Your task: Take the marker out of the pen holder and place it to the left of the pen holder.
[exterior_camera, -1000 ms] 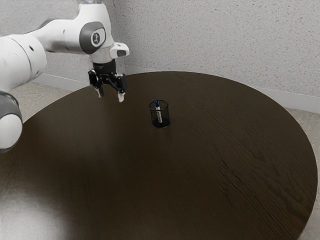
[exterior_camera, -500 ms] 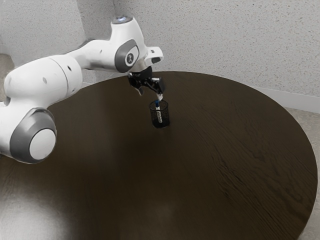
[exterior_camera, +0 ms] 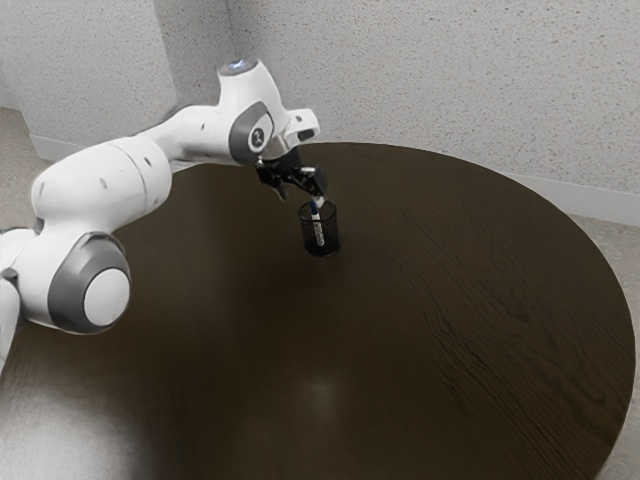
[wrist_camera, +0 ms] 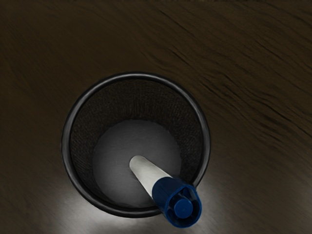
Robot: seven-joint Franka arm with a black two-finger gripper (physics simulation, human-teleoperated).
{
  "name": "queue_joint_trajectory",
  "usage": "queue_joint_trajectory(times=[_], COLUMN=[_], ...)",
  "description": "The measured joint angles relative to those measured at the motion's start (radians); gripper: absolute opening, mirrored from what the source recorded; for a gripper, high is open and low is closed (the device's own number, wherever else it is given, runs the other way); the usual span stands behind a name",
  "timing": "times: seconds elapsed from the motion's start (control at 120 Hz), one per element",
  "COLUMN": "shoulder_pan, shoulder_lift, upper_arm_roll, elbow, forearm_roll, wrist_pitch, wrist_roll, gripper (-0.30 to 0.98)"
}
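The marker (wrist_camera: 150, 176), white with a blue cap (wrist_camera: 168, 192), stands tilted in the pen holder (wrist_camera: 68, 151), its foot on the bottom and its cap up past the rim. The pen holder is round, black and mesh-sided, upright on the table (exterior_camera: 450, 340). Above it, the fingers (exterior_camera: 282, 190) stand well apart, gripping nothing, one of them close by the cap; whether it touches the cap I cannot tell. The arm (exterior_camera: 105, 190) reaches in from the exterior view's left. The table is round, dark brown and grained, with a pale glare at its near left in that view. Behind are speckled pale walls (exterior_camera: 430, 80), a light baseboard (exterior_camera: 560, 190) and greyish floor (exterior_camera: 14, 150). The table's near edge and the arm's base are cut off, and the mesh partly veils the marker's lower part.
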Motion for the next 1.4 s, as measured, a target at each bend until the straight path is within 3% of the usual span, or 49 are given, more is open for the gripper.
queue_joint_trajectory(times=[0.417,0.717,1.1,1.4], shoulder_pan=[0.016,0.04,0.045,0.045], shoulder_lift=[0.106,0.111,0.119,0.126], upper_arm_roll=[-0.06,-0.1,-0.104,-0.105], elbow=[0.114,0.107,0.105,0.105], forearm_roll=[0.026,0.029,0.035,0.051], wrist_pitch=[0.037,0.049,0.054,0.073], wrist_roll=[0.004,0.011,0.021,0.023], gripper=[0.64,0.34,0.19,-0.02])
